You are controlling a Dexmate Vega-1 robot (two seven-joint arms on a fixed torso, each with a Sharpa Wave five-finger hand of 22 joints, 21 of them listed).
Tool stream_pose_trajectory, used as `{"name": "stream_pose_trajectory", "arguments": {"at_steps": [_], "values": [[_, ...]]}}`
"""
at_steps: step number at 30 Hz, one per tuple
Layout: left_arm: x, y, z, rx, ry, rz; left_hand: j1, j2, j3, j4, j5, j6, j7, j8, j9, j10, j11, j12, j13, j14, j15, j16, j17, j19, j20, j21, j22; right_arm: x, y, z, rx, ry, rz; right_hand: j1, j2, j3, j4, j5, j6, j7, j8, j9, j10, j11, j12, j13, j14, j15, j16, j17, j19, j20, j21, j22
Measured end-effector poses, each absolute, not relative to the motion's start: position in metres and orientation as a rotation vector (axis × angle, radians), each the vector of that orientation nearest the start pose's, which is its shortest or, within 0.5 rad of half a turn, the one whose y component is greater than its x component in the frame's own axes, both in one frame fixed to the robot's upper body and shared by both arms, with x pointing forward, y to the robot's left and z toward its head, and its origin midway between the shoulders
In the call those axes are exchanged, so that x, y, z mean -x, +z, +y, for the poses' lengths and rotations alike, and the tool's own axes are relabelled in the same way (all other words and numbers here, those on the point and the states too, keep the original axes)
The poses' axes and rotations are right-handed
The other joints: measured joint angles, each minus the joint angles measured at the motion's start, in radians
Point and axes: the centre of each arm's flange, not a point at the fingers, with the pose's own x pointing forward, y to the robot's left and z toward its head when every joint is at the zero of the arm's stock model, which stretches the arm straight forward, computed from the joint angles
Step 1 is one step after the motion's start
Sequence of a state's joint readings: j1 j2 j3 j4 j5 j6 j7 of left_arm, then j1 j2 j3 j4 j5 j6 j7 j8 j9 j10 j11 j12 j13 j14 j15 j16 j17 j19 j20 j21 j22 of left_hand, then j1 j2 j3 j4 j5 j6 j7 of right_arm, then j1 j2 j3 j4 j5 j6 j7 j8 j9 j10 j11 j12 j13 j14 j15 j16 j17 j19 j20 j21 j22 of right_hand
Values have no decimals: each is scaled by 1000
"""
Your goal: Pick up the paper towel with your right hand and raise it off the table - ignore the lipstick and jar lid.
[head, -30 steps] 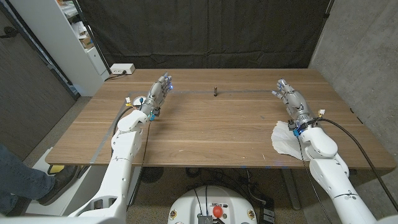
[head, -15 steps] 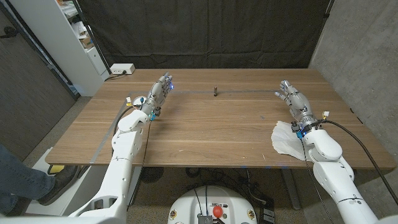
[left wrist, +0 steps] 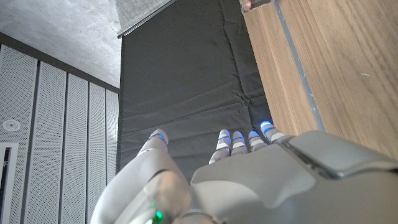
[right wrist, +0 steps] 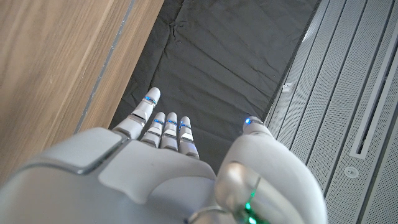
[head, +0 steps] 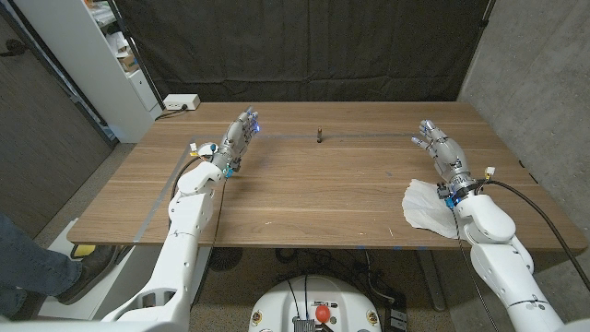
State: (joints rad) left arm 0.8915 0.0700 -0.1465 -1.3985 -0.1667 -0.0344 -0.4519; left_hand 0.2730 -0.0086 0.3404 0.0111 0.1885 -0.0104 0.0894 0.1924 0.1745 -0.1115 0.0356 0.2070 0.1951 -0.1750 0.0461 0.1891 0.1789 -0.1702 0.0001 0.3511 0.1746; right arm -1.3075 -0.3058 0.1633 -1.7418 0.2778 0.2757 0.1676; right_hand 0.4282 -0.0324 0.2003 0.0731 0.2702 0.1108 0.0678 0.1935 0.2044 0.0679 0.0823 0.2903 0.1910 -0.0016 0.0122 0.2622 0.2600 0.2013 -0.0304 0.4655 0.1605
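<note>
Right hand [head: 440,148] of mine is out over the desk [head: 313,194] toward its far right part, fingers [right wrist: 166,127] stretched forward and a little apart, with nothing in its grasp. From the right wrist view I see those fingers reaching past the desk's far edge toward the dark curtain [right wrist: 230,56], the thumb standing off to one side.

The paper towel [head: 426,207] lies crumpled on the desk near the front right edge, beside my right forearm and nearer to me than the hand; the hand is not touching it.

Left hand [head: 239,138] sits over the far left part of the desk, fingers [left wrist: 239,138] extended and slightly parted, holding nothing. In the left wrist view its fingertips point toward the same dark curtain beyond the desk's edge.

A small dark upright thing [head: 319,136] stands near the far middle of the desk, between my 2 hands and well apart from both; it is too small for me to tell what it is.
</note>
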Motion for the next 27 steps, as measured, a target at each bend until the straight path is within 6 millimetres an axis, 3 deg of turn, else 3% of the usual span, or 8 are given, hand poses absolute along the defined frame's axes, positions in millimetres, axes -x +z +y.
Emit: {"name": "stream_pose_trajectory", "arguments": {"at_steps": [27], "values": [[-644,-11,276,28,-317,-589,-1,7,-1,-7,0,32,7,0,0,18,4,8,0,3,3,0,0,-2,9,-11,0,-501,-71,-370,112,19,-754,0,0,-3,-3,0,0,0,0,-4,11,0,-12,0,5,6,-4,-5,5,5,-15,0]]}}
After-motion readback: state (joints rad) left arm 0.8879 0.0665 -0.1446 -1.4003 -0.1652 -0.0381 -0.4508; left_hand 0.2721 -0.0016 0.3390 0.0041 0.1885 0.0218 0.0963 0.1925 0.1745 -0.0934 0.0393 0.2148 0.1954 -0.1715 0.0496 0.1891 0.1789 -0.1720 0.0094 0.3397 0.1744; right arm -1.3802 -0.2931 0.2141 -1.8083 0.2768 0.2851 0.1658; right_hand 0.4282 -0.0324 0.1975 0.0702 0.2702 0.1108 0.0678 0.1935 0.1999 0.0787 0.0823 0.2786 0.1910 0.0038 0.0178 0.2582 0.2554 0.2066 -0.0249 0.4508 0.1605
